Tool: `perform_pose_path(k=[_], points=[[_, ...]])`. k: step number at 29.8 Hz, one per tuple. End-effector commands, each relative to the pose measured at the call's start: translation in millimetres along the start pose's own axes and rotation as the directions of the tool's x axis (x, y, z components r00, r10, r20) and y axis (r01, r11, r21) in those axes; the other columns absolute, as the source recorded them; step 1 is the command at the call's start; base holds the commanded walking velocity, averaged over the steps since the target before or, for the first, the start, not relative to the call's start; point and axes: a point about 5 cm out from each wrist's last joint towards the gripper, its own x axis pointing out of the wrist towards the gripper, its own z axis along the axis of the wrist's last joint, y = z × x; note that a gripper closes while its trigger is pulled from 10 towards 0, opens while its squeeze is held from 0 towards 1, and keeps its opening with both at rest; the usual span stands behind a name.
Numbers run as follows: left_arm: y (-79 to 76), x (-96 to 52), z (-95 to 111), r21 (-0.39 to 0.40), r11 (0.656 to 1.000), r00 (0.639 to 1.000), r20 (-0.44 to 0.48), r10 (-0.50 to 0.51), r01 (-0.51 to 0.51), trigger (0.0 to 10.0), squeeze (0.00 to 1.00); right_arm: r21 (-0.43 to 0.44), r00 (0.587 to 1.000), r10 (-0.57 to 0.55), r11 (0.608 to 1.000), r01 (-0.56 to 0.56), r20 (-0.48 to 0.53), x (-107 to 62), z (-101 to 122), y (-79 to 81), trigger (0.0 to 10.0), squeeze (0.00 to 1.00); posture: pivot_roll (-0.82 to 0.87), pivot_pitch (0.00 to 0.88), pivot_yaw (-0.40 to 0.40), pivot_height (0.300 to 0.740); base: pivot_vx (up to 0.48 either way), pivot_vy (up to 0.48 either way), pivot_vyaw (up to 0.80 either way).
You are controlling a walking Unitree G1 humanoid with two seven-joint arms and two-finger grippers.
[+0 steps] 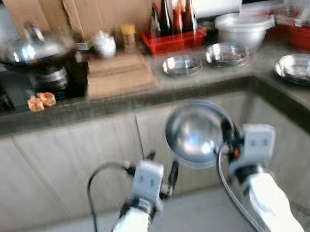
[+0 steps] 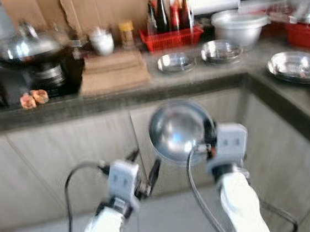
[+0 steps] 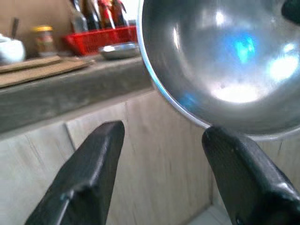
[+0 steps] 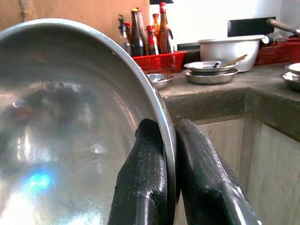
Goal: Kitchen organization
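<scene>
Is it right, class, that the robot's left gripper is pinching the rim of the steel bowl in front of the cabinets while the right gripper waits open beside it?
Not quite: the sides are swapped. The right gripper pinches the rim of the steel bowl, as the right wrist view shows. The left gripper is the open one, beside the bowl, in front of the cabinets.

Head stereo pair down over countertop; both wrist cameras close on one steel bowl.
</scene>
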Motion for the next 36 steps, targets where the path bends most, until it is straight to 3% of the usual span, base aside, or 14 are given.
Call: perform_pose_path(k=[1,13,18,36], points=[[-2.5,0.9,1.2,-0.007,1.000,1.000,0.003,-0.007,0.007,10.0,0.00,-0.001,1.000,-0.003,1.000,0.003,0.008,0.7,2.3,-1.1,10.0,0.00,0.09,0.000,-0.011,0.740,-0.352,0.000,0.00],[-1.8,1.4,1.2,-0.008,1.000,1.000,0.004,-0.007,0.007,10.0,0.00,0.002,1.000,-0.003,1.000,0.003,0.000,0.3,1.4,-0.5,10.0,0.00,0.09,0.000,-0.006,0.740,-0.308,0.000,-0.64],[-1.3,2.0,0.9,-0.009,1.000,1.000,0.001,-0.003,0.003,10.0,0.00,0.001,1.000,-0.005,1.000,0.005,0.000,0.7,1.4,-0.1,10.0,0.00,0.09,0.000,-0.008,0.740,-0.048,0.000,0.00],[4.5,5.1,2.5,-0.031,0.999,1.000,0.009,0.022,-0.022,10.0,0.00,-0.001,1.000,0.001,1.000,-0.001,0.029,5.0,6.8,0.9,10.0,0.00,0.08,0.000,-0.005,0.740,0.016,0.000,-0.80]])
